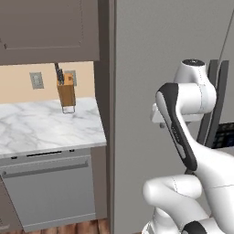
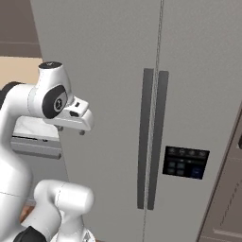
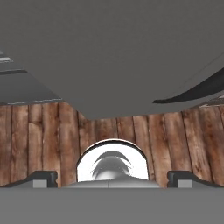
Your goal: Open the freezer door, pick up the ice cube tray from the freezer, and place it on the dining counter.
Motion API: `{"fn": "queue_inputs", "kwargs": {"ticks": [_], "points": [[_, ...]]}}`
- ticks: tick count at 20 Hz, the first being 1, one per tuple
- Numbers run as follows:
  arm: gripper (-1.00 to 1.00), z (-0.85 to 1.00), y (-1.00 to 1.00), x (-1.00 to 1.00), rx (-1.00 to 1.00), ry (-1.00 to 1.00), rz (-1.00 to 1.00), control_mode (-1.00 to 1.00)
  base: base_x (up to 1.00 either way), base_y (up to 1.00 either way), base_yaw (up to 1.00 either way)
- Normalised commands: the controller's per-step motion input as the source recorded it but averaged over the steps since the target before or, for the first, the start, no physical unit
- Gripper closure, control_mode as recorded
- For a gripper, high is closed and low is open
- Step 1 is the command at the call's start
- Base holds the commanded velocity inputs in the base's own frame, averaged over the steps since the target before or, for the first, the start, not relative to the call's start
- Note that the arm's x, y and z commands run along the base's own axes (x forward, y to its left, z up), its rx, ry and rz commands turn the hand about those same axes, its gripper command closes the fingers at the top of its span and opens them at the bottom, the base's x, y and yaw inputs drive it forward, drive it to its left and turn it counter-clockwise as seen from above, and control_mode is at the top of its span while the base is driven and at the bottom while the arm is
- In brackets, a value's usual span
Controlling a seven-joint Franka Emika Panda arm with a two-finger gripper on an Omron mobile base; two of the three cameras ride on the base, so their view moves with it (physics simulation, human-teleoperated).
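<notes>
Standing before the fridge, I count two tall grey doors, both shut. The freezer door (image 2: 198,94) is the one carrying the single black button panel (image 2: 185,162); its twin (image 2: 101,71) sits beside it across the centre seam. Two long dark vertical handles (image 2: 152,137) run side by side along that seam, one per door, with the panel just beside them on the freezer door.

Held up in front of the twin door is the white arm, and its claw (image 3: 112,178) is released, the two dark fingertips (image 3: 43,178) spread wide with nothing between them. It points down at the wooden plank floor (image 3: 43,140), near the foot of the fridge.

Beyond the twin door, away from the handles, lies one marble worktop (image 1: 41,128) with one wooden knife block (image 1: 66,93) on it, two wall sockets (image 1: 36,80) behind, one grey cabinet (image 1: 45,27) above.
</notes>
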Motion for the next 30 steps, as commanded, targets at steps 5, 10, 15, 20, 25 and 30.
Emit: {"fn": "queue_inputs", "kwargs": {"ticks": [5, 10, 15, 20, 25, 30], "points": [[-1.00, 0.00, 0.00, 0.00, 0.00, 0.00, 0.00, -1.00, 0.00, 0.00, 0.00], [-1.00, 0.00, -0.22, -0.22, 0.00, -0.03, 0.01, -1.00, 0.00, 0.00, 0.00], [-1.00, 0.00, -0.76, -0.59, 0.01, -0.05, 0.03, -1.00, 0.00, 0.00, 0.00], [-1.00, 0.00, -0.78, -0.25, 0.02, -0.01, 0.08, -1.00, 0.00, 0.00, 0.00], [-1.00, 0.00, -0.76, 0.00, 0.00, -0.13, 0.10, -1.00, 0.00, 0.00, 0.00], [-1.00, 0.00, -0.72, 0.00, 0.01, -0.22, 0.11, -1.00, 0.00, 0.00, 0.00]]}}
